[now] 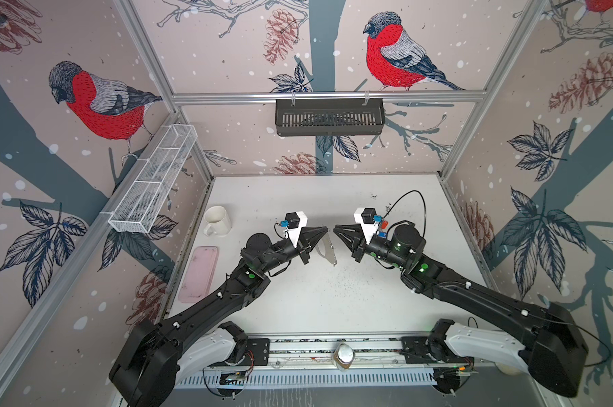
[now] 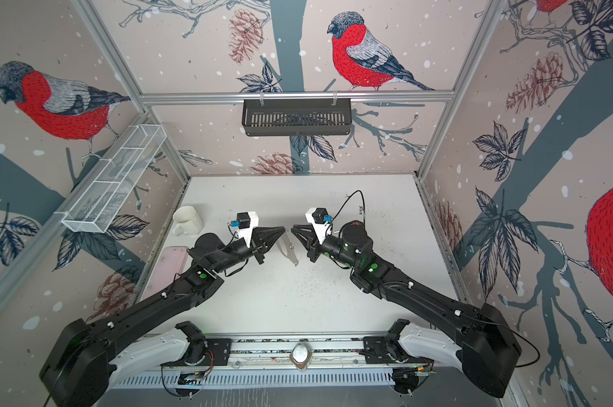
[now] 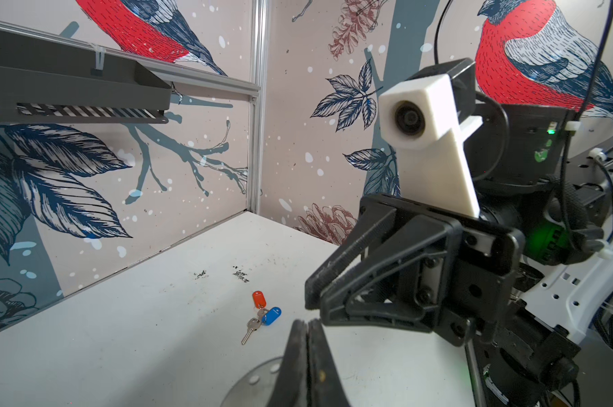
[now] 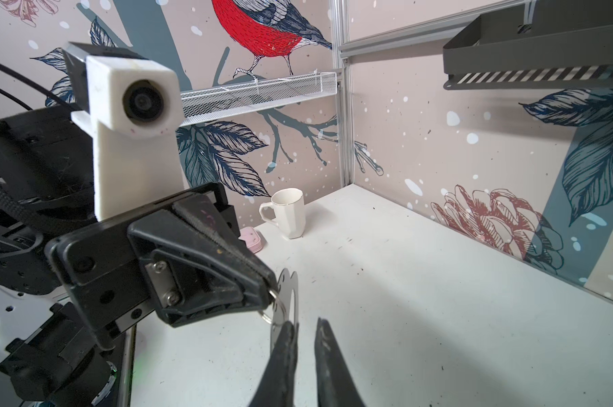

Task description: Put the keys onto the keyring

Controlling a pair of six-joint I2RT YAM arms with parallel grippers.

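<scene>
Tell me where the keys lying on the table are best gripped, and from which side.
Grip the keys where the red tag, the blue tag and the silver key meet, probably coming straight down from above. The bunch lies flat on the table, so no side offers an edge; the plastic tags look thickest, and closing across that joint should catch them.

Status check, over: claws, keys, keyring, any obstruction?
Left claw shut on keyring. Right claw slightly open, empty. Keys loose on table, untouched. Mug stands well aside, nothing in the way.
</scene>
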